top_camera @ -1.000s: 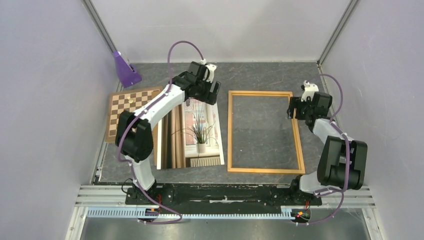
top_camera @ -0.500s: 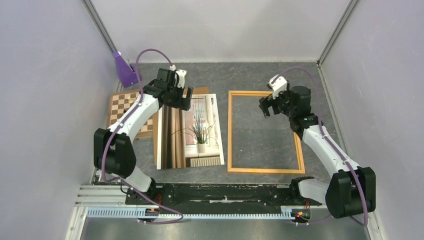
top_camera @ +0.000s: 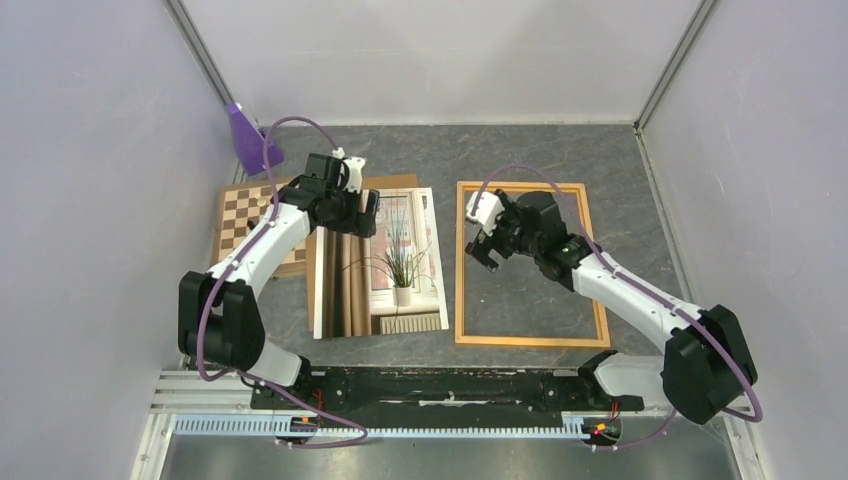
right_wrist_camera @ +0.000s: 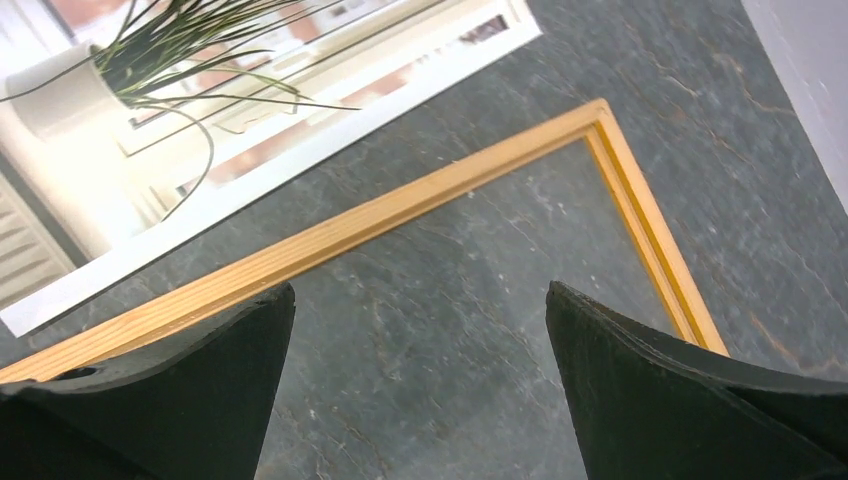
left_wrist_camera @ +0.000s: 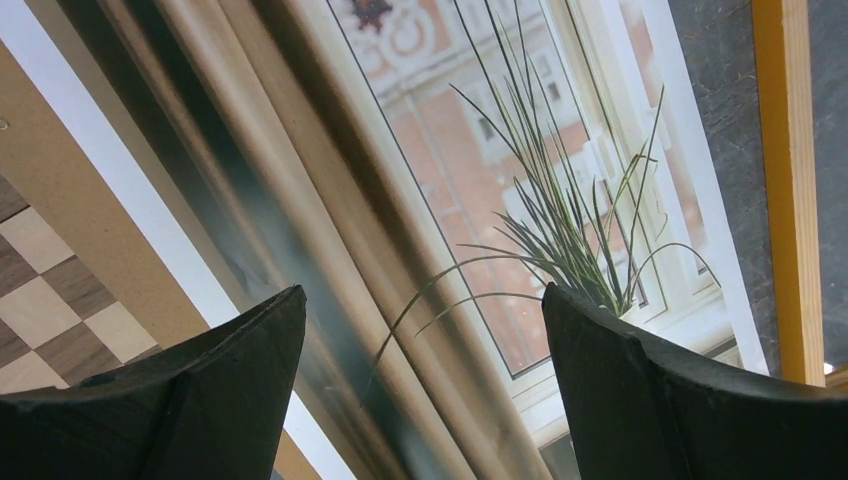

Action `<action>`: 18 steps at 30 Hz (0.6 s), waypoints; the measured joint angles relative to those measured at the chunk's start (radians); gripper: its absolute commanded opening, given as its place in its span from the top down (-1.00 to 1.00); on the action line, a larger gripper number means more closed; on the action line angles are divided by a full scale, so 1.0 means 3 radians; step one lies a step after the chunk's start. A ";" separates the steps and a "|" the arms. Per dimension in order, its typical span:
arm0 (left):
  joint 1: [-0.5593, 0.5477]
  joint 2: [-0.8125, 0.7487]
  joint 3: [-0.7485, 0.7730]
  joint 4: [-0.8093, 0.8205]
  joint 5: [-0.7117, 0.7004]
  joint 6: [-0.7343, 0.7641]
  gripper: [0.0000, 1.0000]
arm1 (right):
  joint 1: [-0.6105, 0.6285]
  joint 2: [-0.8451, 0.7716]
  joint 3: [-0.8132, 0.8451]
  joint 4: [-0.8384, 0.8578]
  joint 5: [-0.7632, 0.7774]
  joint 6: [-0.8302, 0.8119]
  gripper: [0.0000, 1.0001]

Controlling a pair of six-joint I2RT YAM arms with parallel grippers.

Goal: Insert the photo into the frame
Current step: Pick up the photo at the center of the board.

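Note:
The photo [top_camera: 385, 290], a glossy print of a spiky potted plant by a window, lies flat on the table left of centre. To its right lies the frame [top_camera: 530, 341], a thin light-orange wooden rectangle with bare table inside it. My left gripper [top_camera: 352, 222] hovers open over the photo's far left part; the left wrist view has the photo [left_wrist_camera: 480, 150] below the left gripper [left_wrist_camera: 424, 295]. My right gripper [top_camera: 488, 250] hangs open over the frame's interior, near its left rail. In the right wrist view the right gripper [right_wrist_camera: 420, 290] is empty, with the frame [right_wrist_camera: 400, 210] and photo [right_wrist_camera: 250, 100] beyond.
A brown-and-white chessboard [top_camera: 255, 215] lies left of the photo, partly under it. A brown board [top_camera: 400, 181] peeks out at the photo's far edge. A purple object [top_camera: 250, 140] stands at the back left. Enclosure walls close off three sides.
My left gripper has moved left and nearer, over the photo's far left part. My right arm has swung left from the frame's right rail to just inside its left rail.

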 measured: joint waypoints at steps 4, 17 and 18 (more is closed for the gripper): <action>0.0052 0.0000 -0.0020 -0.0024 0.0085 0.0001 -0.86 | 0.0263 0.0131 0.0001 0.0001 0.0033 -0.0156 -0.98; 0.0313 -0.0281 -0.0071 -0.0656 0.0198 0.0334 -0.84 | 0.1216 0.0815 0.0047 0.0102 0.0075 -0.0348 -0.98; 0.0313 -0.0318 -0.0083 -0.0689 0.0189 0.0369 -0.84 | 0.1292 0.0825 0.0047 0.0097 0.0085 -0.0355 -0.99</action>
